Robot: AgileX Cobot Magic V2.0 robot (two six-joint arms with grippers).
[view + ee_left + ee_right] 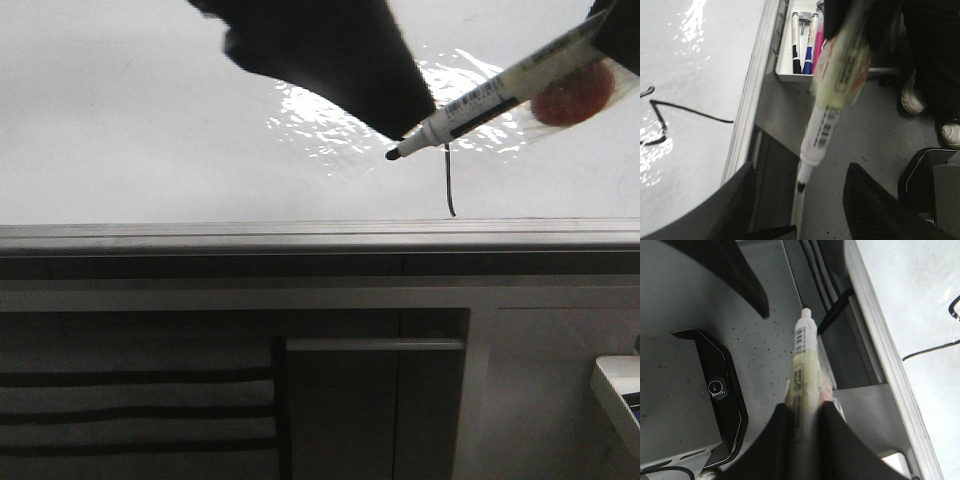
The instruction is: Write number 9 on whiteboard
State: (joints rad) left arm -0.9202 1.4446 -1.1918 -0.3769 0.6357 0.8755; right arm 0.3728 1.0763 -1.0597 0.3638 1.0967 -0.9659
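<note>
Your right gripper (801, 412) clamps the marker (500, 95); its tip hangs just left of the number 9 (450, 185) on the whiteboard (130, 130), near its edge strip (300, 233). Your left gripper (797, 200) gapes empty.

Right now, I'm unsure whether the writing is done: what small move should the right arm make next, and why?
Probably hold the marker still while the left gripper closes in on it. The 9 on the whiteboard already shows loop and tail, and the right gripper holds the tip off the board.
</note>
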